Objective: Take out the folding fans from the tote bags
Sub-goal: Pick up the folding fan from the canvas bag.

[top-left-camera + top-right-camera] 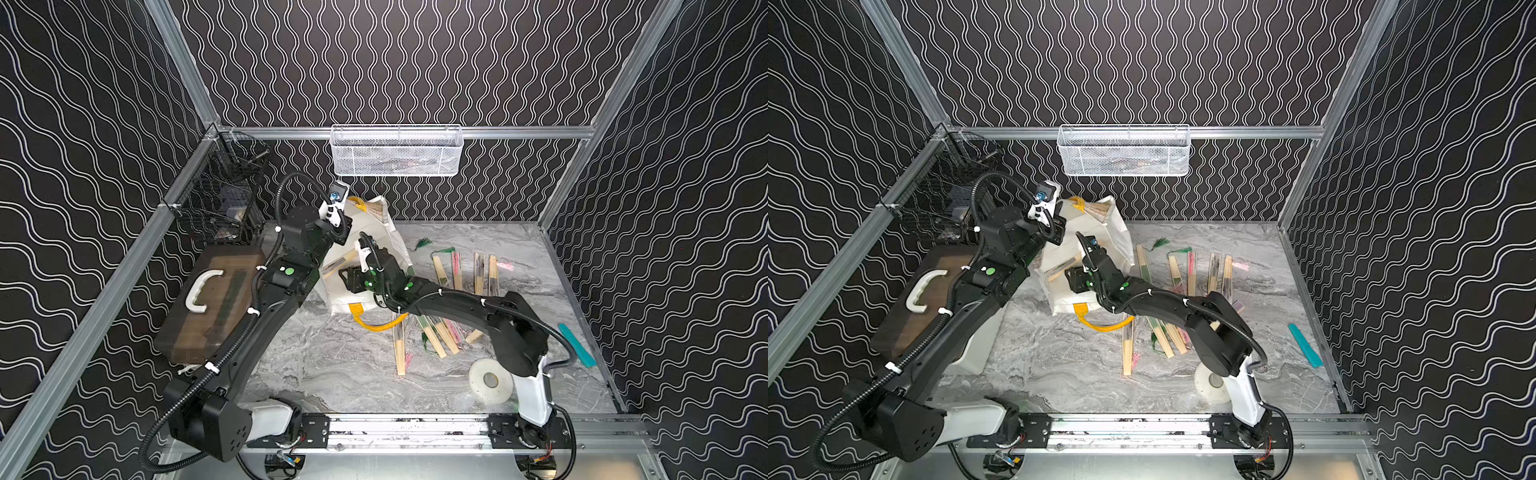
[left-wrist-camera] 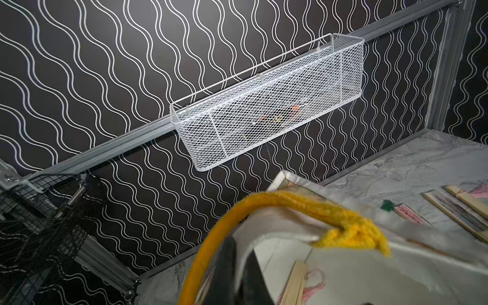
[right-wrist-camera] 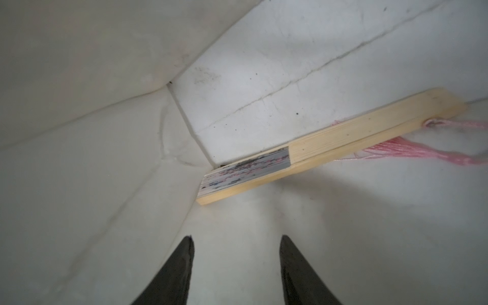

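The grey marbled tabletop (image 1: pixel 332 365) carries a soft white canvas tote bag (image 1: pixel 395 237) towards its far side, lying tipped with its mouth held up and open. The left gripper (image 2: pixel 241 245) is closed on the bag's upper rim, with white canvas pinched between its fingers beside the yellow tube handle (image 2: pixel 290 203). The right gripper (image 3: pixel 237 237) reaches inside the bag with its jaws apart and nothing between them.

About ten closed bamboo folding fans lie out on the tabletop, one group (image 1: pixel 478 270) beyond the right arm and another (image 1: pixel 436 336) partly under it.

One slim tan bamboo folding fan with ink-black and pink folds (image 3: pixel 330 148) is left inside, resting on the bag's lower wall along a seam. It lies ahead of the open jaws and clear of them, offset to one side. Its long axis runs slantwise across the line of reach, not along it. Its fold end (image 3: pixel 245 171) sits in the bag's corner, nearer the fingertips than the pink tassel (image 3: pixel 396 150) at the far end.

The right arm is plainly nearer. The jaws would likely need to advance and straddle the stick across its narrow width.
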You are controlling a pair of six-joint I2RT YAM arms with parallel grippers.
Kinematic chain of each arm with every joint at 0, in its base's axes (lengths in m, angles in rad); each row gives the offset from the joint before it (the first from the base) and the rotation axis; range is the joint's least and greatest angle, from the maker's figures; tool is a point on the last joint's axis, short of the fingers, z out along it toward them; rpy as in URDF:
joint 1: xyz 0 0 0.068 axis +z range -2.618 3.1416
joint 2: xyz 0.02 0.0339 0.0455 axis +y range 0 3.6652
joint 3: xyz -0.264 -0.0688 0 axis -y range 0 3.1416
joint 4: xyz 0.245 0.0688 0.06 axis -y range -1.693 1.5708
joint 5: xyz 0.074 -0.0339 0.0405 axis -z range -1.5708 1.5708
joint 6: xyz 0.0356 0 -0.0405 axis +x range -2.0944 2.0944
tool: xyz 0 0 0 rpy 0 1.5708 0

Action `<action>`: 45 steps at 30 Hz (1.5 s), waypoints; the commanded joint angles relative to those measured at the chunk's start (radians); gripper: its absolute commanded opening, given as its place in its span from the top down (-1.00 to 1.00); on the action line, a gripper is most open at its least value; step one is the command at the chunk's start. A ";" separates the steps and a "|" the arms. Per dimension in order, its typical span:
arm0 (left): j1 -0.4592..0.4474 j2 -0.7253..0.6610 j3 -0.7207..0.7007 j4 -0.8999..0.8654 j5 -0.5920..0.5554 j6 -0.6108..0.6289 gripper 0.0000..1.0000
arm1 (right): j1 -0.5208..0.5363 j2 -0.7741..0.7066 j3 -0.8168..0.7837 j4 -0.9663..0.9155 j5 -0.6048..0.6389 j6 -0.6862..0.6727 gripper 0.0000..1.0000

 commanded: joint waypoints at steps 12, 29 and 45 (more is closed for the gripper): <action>-0.017 -0.063 -0.047 0.147 0.007 -0.102 1.00 | -0.059 0.184 0.125 0.140 -0.140 0.294 -0.24; -0.022 -0.143 -0.130 0.183 0.211 -0.110 1.00 | -0.103 0.244 0.144 0.420 -0.307 0.378 -0.27; -0.023 -0.219 -0.246 0.343 0.335 -0.089 1.00 | -0.168 0.259 0.111 0.450 -0.301 0.499 0.25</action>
